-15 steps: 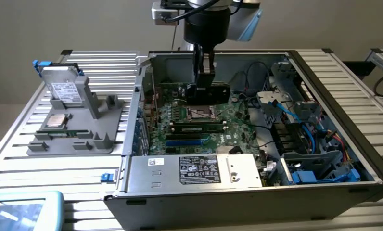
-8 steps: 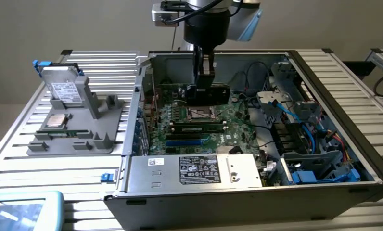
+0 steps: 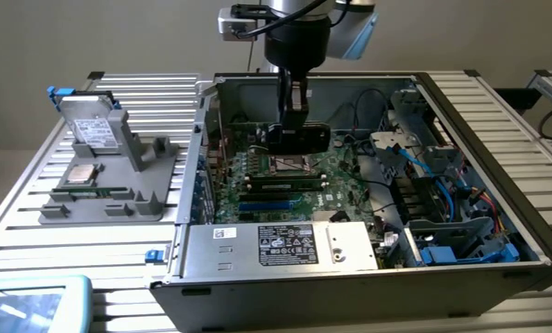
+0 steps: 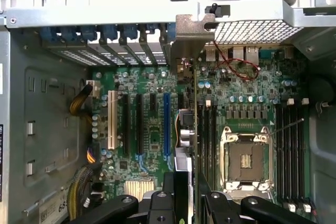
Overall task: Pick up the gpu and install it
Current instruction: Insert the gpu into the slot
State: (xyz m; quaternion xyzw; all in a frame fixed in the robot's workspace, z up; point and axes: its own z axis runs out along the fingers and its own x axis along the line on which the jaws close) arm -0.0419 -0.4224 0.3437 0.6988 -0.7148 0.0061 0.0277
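Well, on the exterior view's left a grey holder (image 3: pixel 100 208) sits on the slatted table (image 3: pixel 17 229), carrying a hard drive (image 3: pixel 93 128) and a processor chip (image 3: pixel 80 175). Further right, inside the open computer case (image 3: pixel 350 298), the gripper (image 3: pixel 294 127) is clamped on the gpu (image 3: pixel 304 139), which hangs upright over the green motherboard (image 3: pixel 257 198), near the processor socket (image 3: pixel 286 164).

Arm (image 3: pixel 297 41) points straight down, tool (image 3: pixel 295 123) pinched closed.
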